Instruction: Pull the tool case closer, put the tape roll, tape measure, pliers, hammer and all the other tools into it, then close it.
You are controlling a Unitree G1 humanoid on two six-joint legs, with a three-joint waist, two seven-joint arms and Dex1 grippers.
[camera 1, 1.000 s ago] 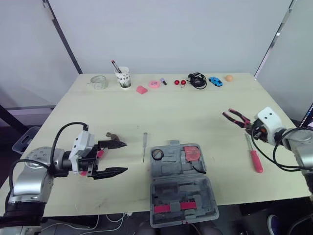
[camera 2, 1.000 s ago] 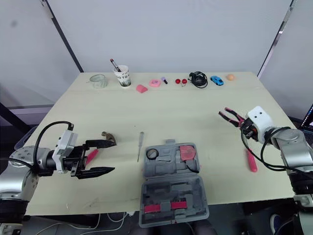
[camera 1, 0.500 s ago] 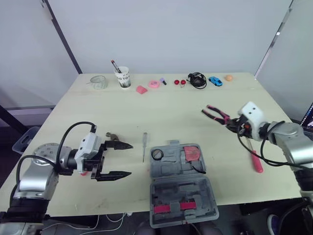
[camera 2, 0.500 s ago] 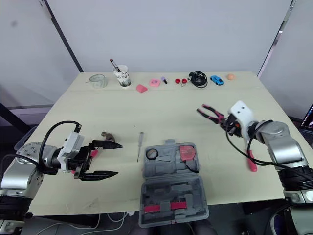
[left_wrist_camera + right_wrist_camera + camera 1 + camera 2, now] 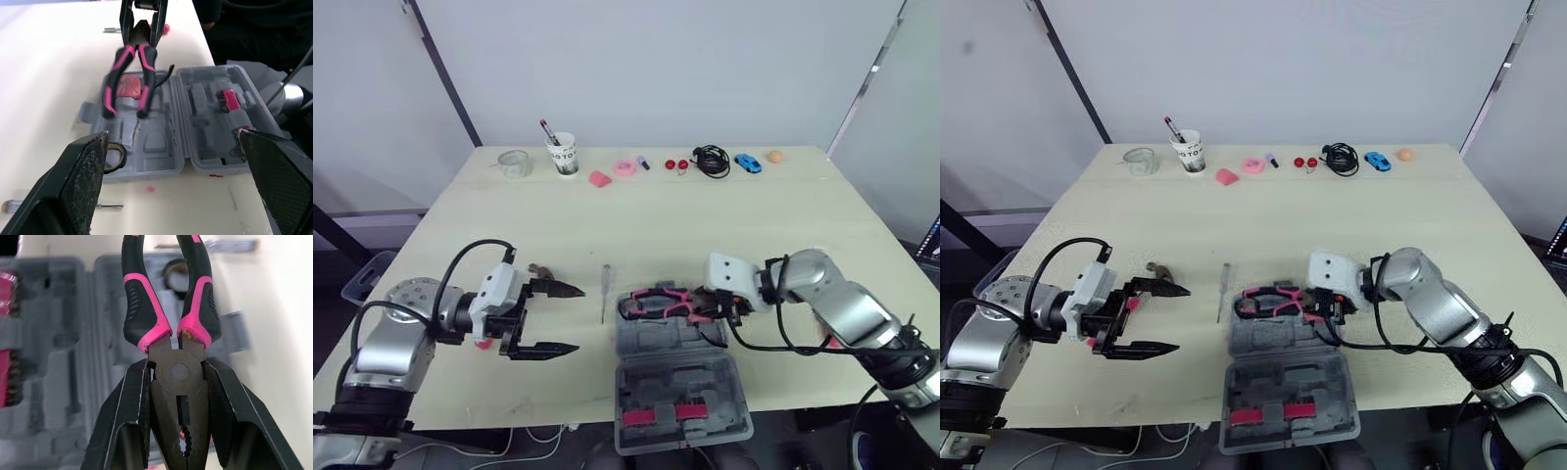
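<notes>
Grey tool case (image 5: 671,377): one, lying open and flat at the near edge of the table (image 5: 705,225); two halves, both trays facing up.
Held tool: one pair of pliers (image 5: 656,297) with black and pink handles, lying level over the far half of the tool case; whether it touches the tray cannot be told.
Right arm: the right gripper (image 5: 177,382) has both fingers clamped on the pliers at the pivot, handles pointing away from the wrist.
Left arm: the left gripper (image 5: 578,319) is spread wide and holds nothing; it hangs just left of the tool case.
Stowed: one black tape roll (image 5: 115,155) and one red tape measure (image 5: 128,87), both seated in the far half.
Near half: two pink-marked pieces (image 5: 656,414) sit in its moulded slots.
Loose on table: one hammer (image 5: 538,270), head just behind the left gripper; one thin screwdriver (image 5: 604,292) between the left gripper and the tool case.
Far edge: one glass jar (image 5: 514,164), one paper cup (image 5: 565,157) holding one pen, two pink pieces (image 5: 599,179), two red balls (image 5: 676,164), one black cable (image 5: 710,160), one blue toy car (image 5: 748,163), one orange ball (image 5: 774,156).
</notes>
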